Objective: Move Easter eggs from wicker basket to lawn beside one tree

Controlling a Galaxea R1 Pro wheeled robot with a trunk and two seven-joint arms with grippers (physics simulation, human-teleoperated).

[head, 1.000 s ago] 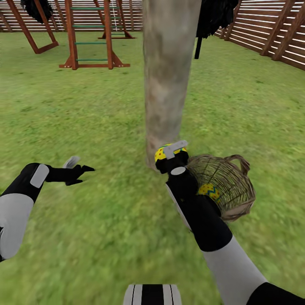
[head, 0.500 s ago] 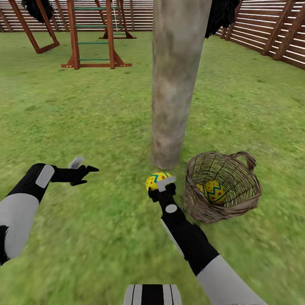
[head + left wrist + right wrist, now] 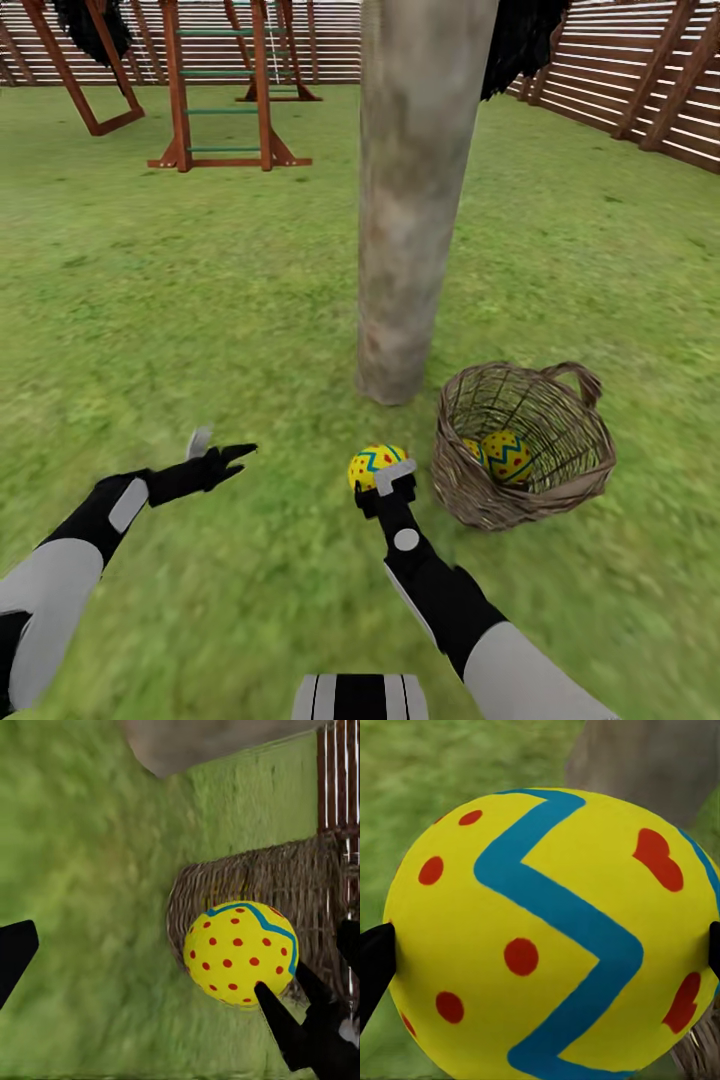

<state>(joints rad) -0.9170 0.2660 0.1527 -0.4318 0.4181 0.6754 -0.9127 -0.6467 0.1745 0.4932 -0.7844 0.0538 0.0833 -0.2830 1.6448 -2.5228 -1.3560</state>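
In the head view my right gripper [image 3: 383,480] is shut on one yellow Easter egg [image 3: 374,464], held low over the lawn [image 3: 230,290] just left of the wicker basket [image 3: 560,480]. Two more Easter eggs [image 3: 508,455] lie inside the basket. The tree [image 3: 410,200] rises right behind, its foot a short way past the held egg. My left gripper [image 3: 215,458] hangs open to the left, with nothing in it. Its wrist view looks at the held egg [image 3: 240,952] with the basket [image 3: 300,881] behind. The right wrist view has the egg [image 3: 555,937] between both fingertips.
A wooden playset [image 3: 215,90] stands far back on the left. A brown slat fence [image 3: 640,90] runs along the back and the right side. A dark-leaved tree [image 3: 520,40] shows behind the trunk. Open grass lies left of the trunk.
My right gripper has drawn the egg back from the trunk's foot and lower, to beside the basket. The left gripper has swung right, toward the egg. The view has shifted slightly.
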